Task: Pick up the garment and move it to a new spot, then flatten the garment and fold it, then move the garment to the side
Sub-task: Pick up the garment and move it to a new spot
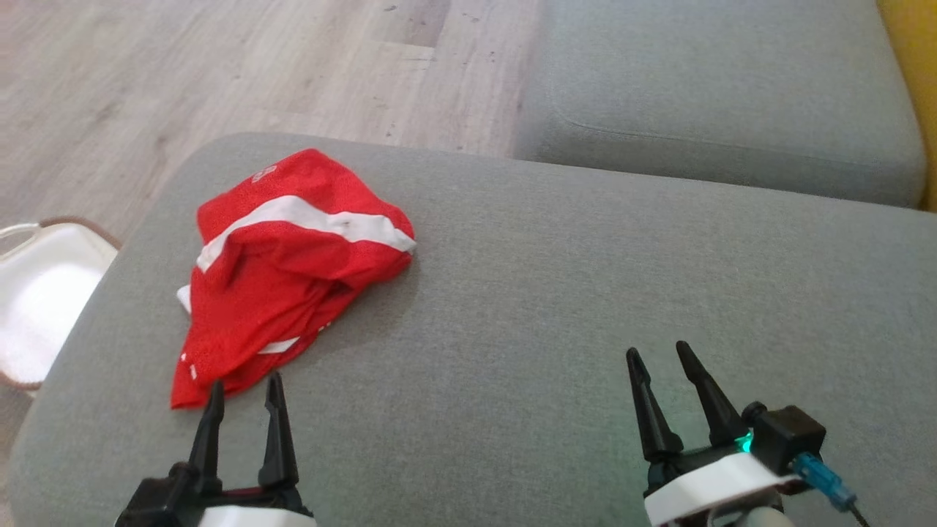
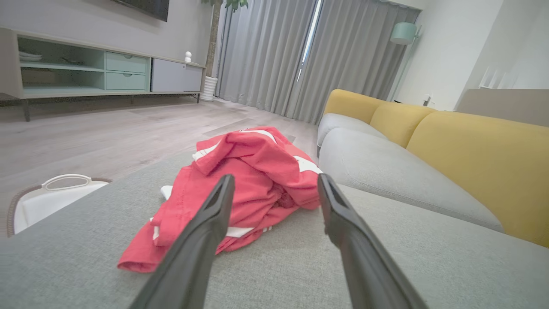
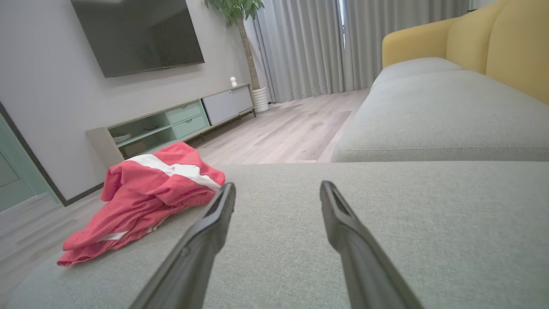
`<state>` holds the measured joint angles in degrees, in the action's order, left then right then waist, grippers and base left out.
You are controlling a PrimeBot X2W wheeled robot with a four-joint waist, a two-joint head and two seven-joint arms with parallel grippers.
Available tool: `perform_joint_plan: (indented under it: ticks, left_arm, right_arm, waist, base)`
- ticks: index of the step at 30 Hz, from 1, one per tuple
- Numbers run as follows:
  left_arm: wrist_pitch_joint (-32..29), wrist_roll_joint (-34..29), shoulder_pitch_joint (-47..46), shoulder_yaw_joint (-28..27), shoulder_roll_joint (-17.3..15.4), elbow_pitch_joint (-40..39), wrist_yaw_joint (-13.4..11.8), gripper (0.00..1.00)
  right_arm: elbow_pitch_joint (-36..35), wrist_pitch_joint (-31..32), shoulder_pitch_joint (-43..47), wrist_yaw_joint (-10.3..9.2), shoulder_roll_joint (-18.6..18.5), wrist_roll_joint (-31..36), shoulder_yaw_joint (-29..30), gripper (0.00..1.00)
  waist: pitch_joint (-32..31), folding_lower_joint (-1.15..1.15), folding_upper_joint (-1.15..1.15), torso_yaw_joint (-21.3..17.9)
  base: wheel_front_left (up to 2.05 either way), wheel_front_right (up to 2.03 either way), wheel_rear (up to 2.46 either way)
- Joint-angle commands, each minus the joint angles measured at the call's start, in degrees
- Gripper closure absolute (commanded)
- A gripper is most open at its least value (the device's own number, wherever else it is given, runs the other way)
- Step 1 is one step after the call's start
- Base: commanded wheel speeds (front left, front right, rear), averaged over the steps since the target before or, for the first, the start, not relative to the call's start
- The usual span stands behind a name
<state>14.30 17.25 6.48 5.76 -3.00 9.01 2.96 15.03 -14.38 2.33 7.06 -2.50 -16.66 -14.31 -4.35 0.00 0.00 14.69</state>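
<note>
Beyond the garment, a wall television

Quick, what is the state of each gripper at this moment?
Left gripper: open, holding nothing, close to the red garment.
Right gripper: open, holding nothing.

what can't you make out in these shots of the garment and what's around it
- Garment, all views: it is bunched, so its own folds hide its type and underside.
- Print on it, head view: too small to read.
- Basket, head view: cut off by the left edge and partly hidden by the cushion.
- Shelf items, left wrist view: too small to identify.
</note>
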Motion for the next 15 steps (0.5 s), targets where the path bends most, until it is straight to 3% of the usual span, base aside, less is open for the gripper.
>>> perform_joint_plan:
  ticks: [1,9,15]
  left_arm:
    - [0.7,-0.5,-1.31,-1.84,0.13,-1.99,-0.04,0.0]
    - [0.7,-1.04,-1.42,-3.79,0.13,-2.61,-0.35,0.0]
    - [0.7,-5.86,-6.49,-6.22,-1.82,-2.15,1.01,0.0]
  right_arm:
    - [-2.26,-0.62,-1.56,0.43,-0.38,-0.24,-0.96,0.0]
    - [-2.37,-0.62,-1.49,0.43,-0.38,-0.14,-0.94,0.0]
    - [-2.42,-0.62,-2.5,0.43,-0.38,0.5,0.98,0.0]
  waist:
    - [-0.04,0.0,0.0,0.76]
    - [0.67,0.0,0.0,1.39]
    - [3.99,0.0,0.0,-0.29]
  base:
    - [0.0,0.0,0.0]
    - [0.0,0.0,0.0]
    - [0.0,0.0,0.0]
